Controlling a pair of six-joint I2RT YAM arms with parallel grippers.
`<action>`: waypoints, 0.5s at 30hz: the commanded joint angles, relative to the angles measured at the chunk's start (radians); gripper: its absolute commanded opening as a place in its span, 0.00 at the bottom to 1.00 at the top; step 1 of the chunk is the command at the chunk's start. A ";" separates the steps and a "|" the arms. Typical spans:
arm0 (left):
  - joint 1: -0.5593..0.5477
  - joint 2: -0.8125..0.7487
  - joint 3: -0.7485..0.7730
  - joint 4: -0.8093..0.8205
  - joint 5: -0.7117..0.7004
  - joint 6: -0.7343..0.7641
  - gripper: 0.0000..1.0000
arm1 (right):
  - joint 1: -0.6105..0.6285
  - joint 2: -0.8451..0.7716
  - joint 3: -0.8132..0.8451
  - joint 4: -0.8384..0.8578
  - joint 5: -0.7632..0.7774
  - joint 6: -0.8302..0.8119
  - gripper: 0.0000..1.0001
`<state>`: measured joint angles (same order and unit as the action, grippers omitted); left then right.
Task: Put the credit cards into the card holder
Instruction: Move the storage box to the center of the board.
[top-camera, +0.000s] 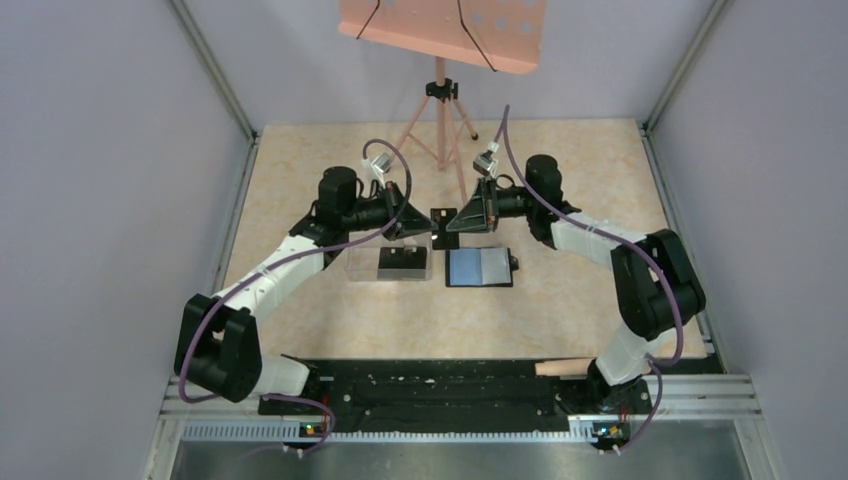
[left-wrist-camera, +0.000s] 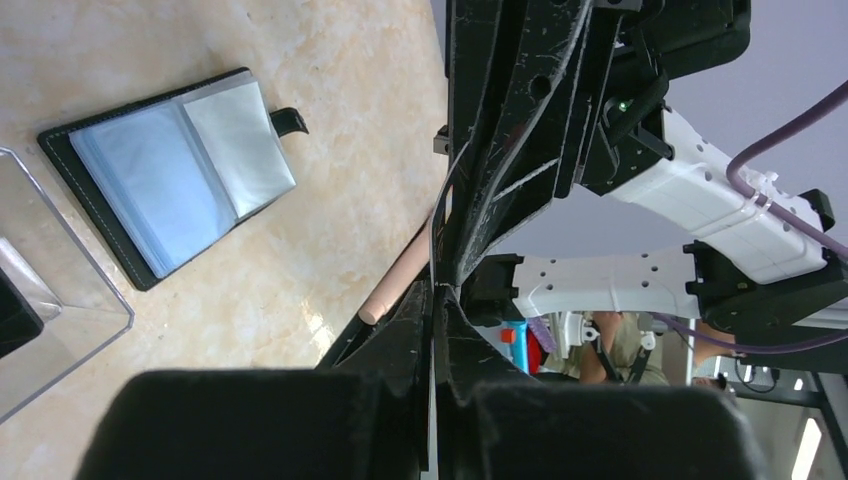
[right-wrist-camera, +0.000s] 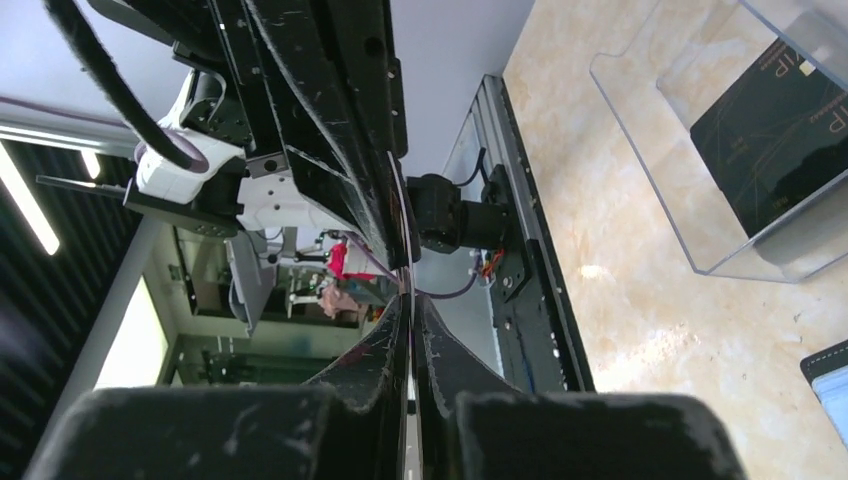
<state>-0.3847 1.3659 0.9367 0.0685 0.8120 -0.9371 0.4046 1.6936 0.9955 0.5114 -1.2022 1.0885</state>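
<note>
A black credit card is held above the table between both grippers. My left gripper and my right gripper are each shut on it from opposite sides. It shows from above as a black rectangle between my left fingers and my right fingers. The card holder lies open on the table just below them, bluish-grey pockets up; it also shows in the left wrist view. Another black credit card lies in the clear box; it also shows in the right wrist view.
The clear plastic box sits left of the card holder. A pink music stand on a tripod stands at the back. A wooden dowel lies by the right arm's base. Enclosure walls border the table.
</note>
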 joint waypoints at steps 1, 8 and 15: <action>-0.003 -0.019 -0.014 0.067 0.006 -0.005 0.00 | 0.021 -0.045 -0.020 0.160 -0.022 0.083 0.00; -0.003 -0.030 -0.006 -0.078 -0.101 0.046 0.43 | -0.002 -0.057 -0.016 -0.051 0.024 -0.049 0.00; -0.049 0.074 0.099 -0.268 -0.233 0.094 0.44 | -0.040 -0.051 0.178 -0.868 0.298 -0.594 0.00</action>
<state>-0.3988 1.3823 0.9428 -0.1005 0.6701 -0.8906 0.3828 1.6711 1.0443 0.1070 -1.0840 0.8433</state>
